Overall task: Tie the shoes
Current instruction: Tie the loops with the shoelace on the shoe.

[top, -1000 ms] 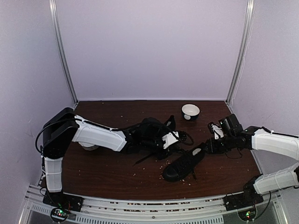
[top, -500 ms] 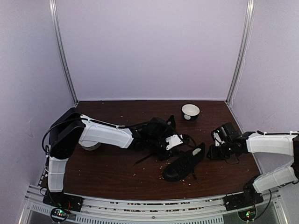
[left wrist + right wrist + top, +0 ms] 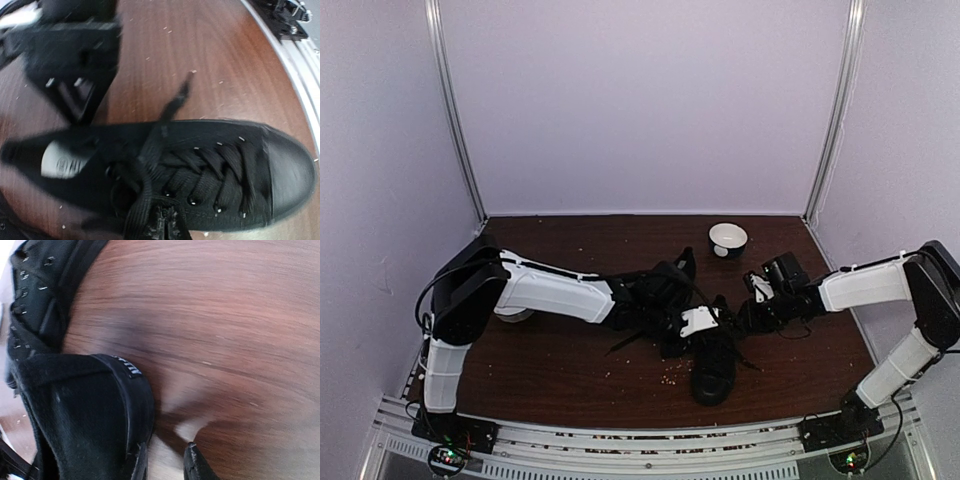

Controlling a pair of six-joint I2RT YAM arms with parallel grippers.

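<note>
My left end effector point(image 3: 698, 322) is clenched right over the laces point(image 3: 200, 175) of the near shoe point(image 3: 713, 365); I cannot tell whether it pinches a lace. My right end effector point(image 3: 748, 316), its fingers slightly parted, sits at that shoe's heel. The second shoe point(image 3: 665, 278) lies just behind the near shoe, and the white bowl point(image 3: 727, 238) stands farther back. The brown, crumb-specked counter point(image 3: 570, 370) stretches left of the shoe. Lilac walls point(image 3: 640, 110) close three sides.

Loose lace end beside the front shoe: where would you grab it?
Probably near its free tip, coming straight down from above and pinching across it. The lace lies flat on the bare table, clear of the shoe; nearer the eyelets it tangles with other strands.
</note>
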